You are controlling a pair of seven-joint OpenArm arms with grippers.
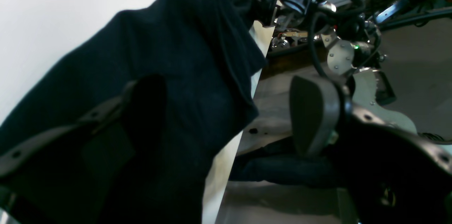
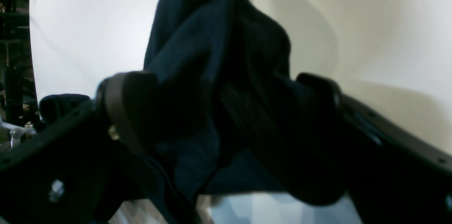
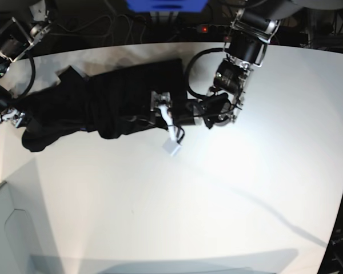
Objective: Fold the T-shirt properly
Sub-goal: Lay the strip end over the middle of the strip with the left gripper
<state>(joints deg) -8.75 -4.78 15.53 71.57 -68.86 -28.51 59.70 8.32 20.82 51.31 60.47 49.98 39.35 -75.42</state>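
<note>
Left gripper (image 1: 226,118) fingers spread wide; right gripper (image 2: 226,111) likewise.

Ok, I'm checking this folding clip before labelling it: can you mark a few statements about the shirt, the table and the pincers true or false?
1. The T-shirt lies bunched up, not folded flat. True.
2. The T-shirt is red. False: it is black.
3. The table is white. True.
4. Both pincers are clamped shut. False: the left pincer and the right pincer stand wide open, with cloth between their fingers.
5. In the base view the T-shirt fills the table's right half. False: it lies at the upper left.
</note>
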